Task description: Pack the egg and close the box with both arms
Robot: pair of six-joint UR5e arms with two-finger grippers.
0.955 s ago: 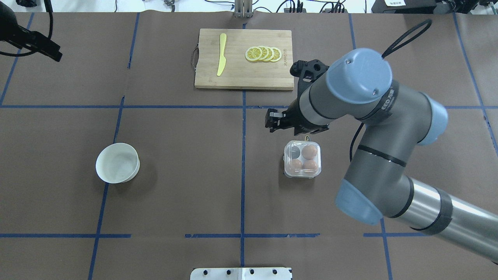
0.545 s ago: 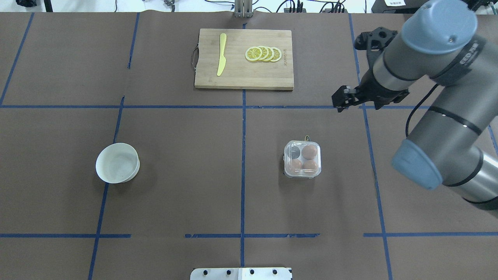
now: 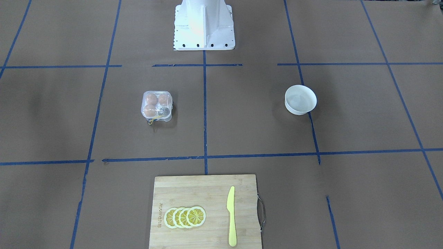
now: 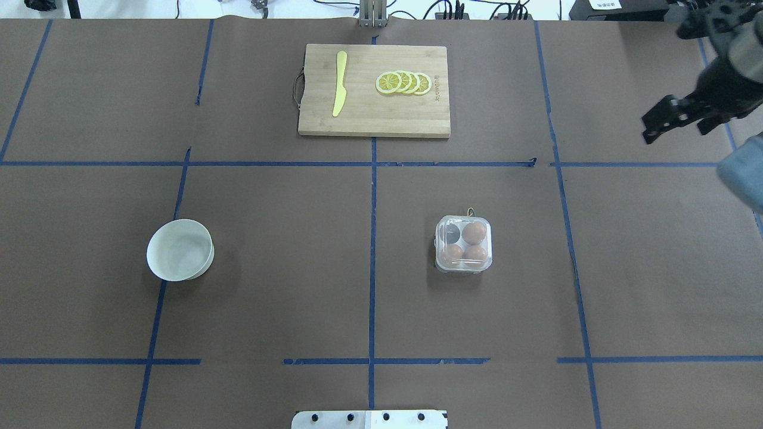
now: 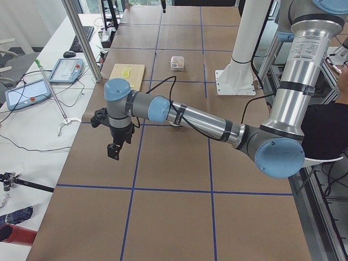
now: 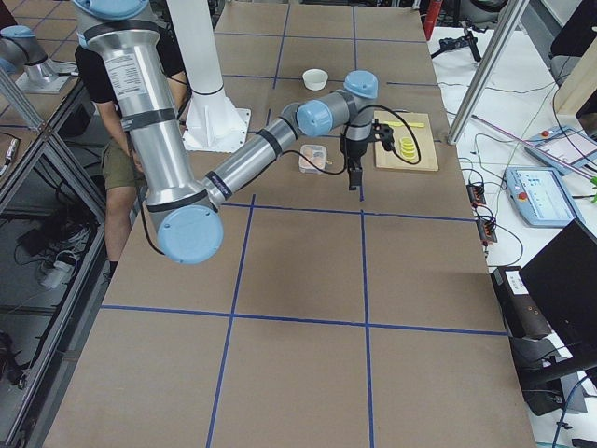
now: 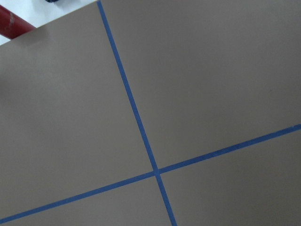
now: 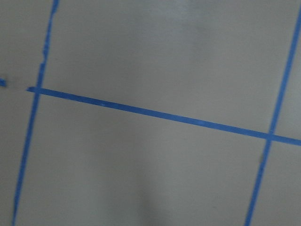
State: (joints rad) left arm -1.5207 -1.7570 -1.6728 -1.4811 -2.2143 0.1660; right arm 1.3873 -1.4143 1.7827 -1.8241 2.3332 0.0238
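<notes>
The clear egg box [image 4: 464,244] sits right of the table's middle with its lid down; it also shows in the front view [image 3: 156,105]. Three brown eggs [image 4: 474,233] lie inside it, and one cell looks dark and empty. They look the same, so I cannot single one out. My right gripper [image 4: 654,128] hangs far to the box's right at the view's edge, fingers wide open and empty. My left gripper [image 5: 114,152] shows only in the left side view, over bare table far from the box; it is wide open.
A white bowl [image 4: 180,249] stands at the left middle. A wooden cutting board [image 4: 363,122] lies at the far centre, with lemon slices [image 4: 403,83] and a yellow knife [image 4: 339,83] on it. The white pedestal base [image 3: 203,24] is at the near edge.
My right arm has swung from just beyond the box to the table's far right edge. The dark left arm part has left the overhead view's top left corner. The box has not moved.
</notes>
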